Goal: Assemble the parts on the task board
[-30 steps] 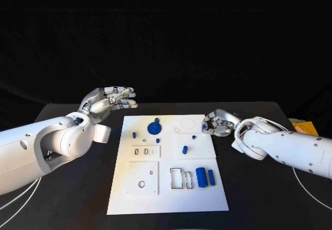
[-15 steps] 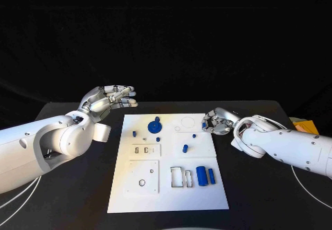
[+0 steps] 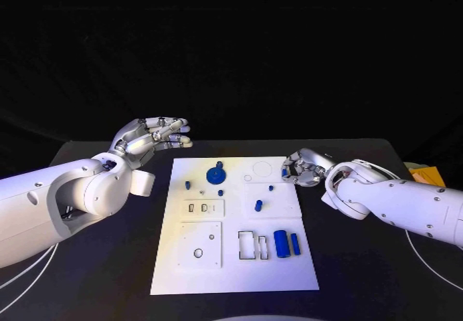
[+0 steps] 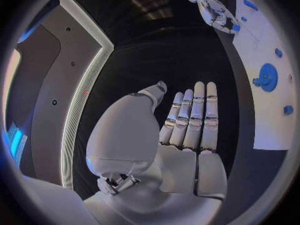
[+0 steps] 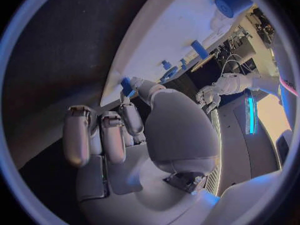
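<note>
Reading near to far: we start at the task board (image 3: 235,281), a white plate lying flat in the middle of the black table (image 3: 96,267).
Near right of board: we see two blue cylinders (image 3: 281,244) lying side by side, just beside two rectangular cutouts (image 3: 253,247).
Mid board: one small blue part (image 3: 257,206) sits alone, and a few smaller blue pegs (image 3: 221,194) are scattered beyond it.
Far left of board: the blue gear (image 3: 216,176) lies flat, with a small blue block (image 3: 187,186) just beside it.
Right hand (image 3: 301,168): it sits at the board's far right edge with its fingers curled in. We read it as pinching a small blue piece (image 5: 127,86) between thumb and finger, and the right wrist view shows that piece at the fingertips, close over the board's edge.
Left hand (image 3: 152,138): it is raised off the table past the board's far left corner, palm sideways, holding nothing. The left wrist view shows its fingers (image 4: 194,120) straight and side by side.
Table right edge: an orange object (image 3: 425,177) lies well apart from the board.
Change vs 1 s ago: we see the left hand's fingers unchanged. The right hand has stayed at the same board edge with the same hold. The parts on the board lie as they did.
</note>
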`<control>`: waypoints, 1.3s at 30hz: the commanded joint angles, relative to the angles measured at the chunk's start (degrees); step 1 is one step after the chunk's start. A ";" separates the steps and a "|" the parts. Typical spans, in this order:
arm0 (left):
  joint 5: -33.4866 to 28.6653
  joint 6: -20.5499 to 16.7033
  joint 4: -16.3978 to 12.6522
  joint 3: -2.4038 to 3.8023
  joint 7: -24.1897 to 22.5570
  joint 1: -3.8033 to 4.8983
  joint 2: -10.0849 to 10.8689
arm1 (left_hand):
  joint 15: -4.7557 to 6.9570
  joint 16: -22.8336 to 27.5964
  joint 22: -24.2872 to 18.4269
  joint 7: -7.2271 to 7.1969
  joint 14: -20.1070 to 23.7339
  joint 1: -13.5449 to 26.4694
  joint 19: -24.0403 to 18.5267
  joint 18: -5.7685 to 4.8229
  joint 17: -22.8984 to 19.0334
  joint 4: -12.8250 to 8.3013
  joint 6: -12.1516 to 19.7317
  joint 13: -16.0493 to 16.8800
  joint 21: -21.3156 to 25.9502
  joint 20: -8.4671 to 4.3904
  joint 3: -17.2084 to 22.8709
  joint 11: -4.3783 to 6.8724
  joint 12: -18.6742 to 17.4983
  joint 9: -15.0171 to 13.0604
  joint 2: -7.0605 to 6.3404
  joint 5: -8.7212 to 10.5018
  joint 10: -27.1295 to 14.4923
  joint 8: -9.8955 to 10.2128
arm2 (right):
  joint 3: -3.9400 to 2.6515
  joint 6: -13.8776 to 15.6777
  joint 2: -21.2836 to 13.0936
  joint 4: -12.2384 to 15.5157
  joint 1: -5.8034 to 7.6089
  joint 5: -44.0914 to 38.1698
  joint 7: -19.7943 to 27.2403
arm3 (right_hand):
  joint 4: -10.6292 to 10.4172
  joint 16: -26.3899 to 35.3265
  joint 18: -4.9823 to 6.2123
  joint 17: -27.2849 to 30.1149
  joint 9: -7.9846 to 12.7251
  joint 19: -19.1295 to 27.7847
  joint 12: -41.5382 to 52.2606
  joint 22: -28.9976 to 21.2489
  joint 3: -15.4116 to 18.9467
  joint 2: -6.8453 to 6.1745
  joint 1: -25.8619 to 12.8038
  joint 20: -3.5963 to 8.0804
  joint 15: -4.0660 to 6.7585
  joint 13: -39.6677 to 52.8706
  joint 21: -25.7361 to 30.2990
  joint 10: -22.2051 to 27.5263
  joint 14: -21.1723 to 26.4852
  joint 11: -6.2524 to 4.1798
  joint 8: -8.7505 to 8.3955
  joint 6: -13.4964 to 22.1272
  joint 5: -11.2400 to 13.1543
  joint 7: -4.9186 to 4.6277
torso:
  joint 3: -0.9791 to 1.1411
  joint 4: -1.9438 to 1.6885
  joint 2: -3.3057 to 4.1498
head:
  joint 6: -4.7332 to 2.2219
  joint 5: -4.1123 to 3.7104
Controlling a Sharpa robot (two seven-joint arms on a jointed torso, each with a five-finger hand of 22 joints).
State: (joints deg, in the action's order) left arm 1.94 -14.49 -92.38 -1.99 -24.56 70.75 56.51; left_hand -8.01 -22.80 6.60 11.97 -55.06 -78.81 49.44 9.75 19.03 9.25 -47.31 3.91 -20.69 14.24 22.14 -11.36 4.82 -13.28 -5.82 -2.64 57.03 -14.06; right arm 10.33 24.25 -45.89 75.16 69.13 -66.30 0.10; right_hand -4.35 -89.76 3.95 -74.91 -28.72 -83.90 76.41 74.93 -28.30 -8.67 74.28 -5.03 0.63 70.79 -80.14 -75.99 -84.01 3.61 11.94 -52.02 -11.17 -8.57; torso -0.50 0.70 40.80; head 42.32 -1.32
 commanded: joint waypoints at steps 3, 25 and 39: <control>0.22 1.23 -0.13 0.04 -0.03 0.03 -0.10 | -0.06 -0.19 -0.08 3.01 0.32 -0.10 -0.28 0.71 0.10 0.25 0.34 0.06 0.38 0.11 0.20 0.00 -0.36 -0.08 0.29 -0.20 -0.29 0.24 | -0.12 4.45 -0.87 2.03 0.17 -0.87 -2.28 | -0.21 -0.24 -1.20 -15.09 -0.15 -2.43 0.56 3.47 -0.29 0.65 0.25 0.15 0.12 0.39 -0.33 -0.68 -5.99 -0.07 0.40 -0.48 -0.42 0.09 | -0.08 -0.04 -0.08 | 0.09 0.24; -0.40 1.61 2.15 0.02 -0.02 0.03 -1.66 | -0.07 -0.21 -0.12 3.00 0.39 -0.15 -0.29 0.71 0.15 0.29 0.33 0.07 0.40 0.12 0.20 0.01 -0.34 -0.11 0.29 -0.21 -0.26 0.25 | -0.24 3.21 3.82 16.65 3.56 -8.92 -16.99 | -0.23 -0.24 -1.13 -15.09 -0.23 -2.36 0.71 3.24 -0.52 1.18 0.31 0.27 0.25 0.60 -0.14 -0.91 -5.99 -0.17 0.50 -0.31 -0.77 0.15 | -0.47 0.01 -1.03 | 0.92 3.10; -1.80 2.68 4.19 0.01 0.39 0.04 -2.72 | 1.11 0.48 -0.38 0.69 -0.26 -1.54 0.76 0.85 0.19 0.25 -3.52 0.22 0.10 -0.46 1.62 1.87 0.81 -1.22 0.53 -0.22 4.19 -1.66 | 0.13 0.98 11.53 16.72 0.72 -15.84 -22.13 | -0.33 -0.24 -1.13 -15.09 -0.22 -2.36 0.74 3.22 -0.41 1.08 0.06 0.29 0.24 0.65 -0.12 -0.96 -5.99 -0.12 0.43 -0.05 -0.84 0.09 | -0.56 -0.04 -1.05 | 1.36 5.21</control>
State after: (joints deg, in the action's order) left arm 0.45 -13.46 -88.33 -2.02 -24.20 70.75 53.97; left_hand -6.97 -22.51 6.28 12.63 -55.07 -79.98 49.90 9.74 19.31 9.48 -50.56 4.09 -20.46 13.77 23.50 -9.56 5.48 -14.43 -5.30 -2.64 60.92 -15.53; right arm 10.41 27.04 -34.85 92.13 70.12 -78.27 -19.39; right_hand -4.50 -89.76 3.37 -74.90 -28.89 -83.90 77.01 74.92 -28.46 -7.98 74.49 -5.03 0.62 71.43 -80.13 -76.57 -84.01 3.38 12.14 -52.21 -11.76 -8.36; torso -1.07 0.68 39.67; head 43.62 3.50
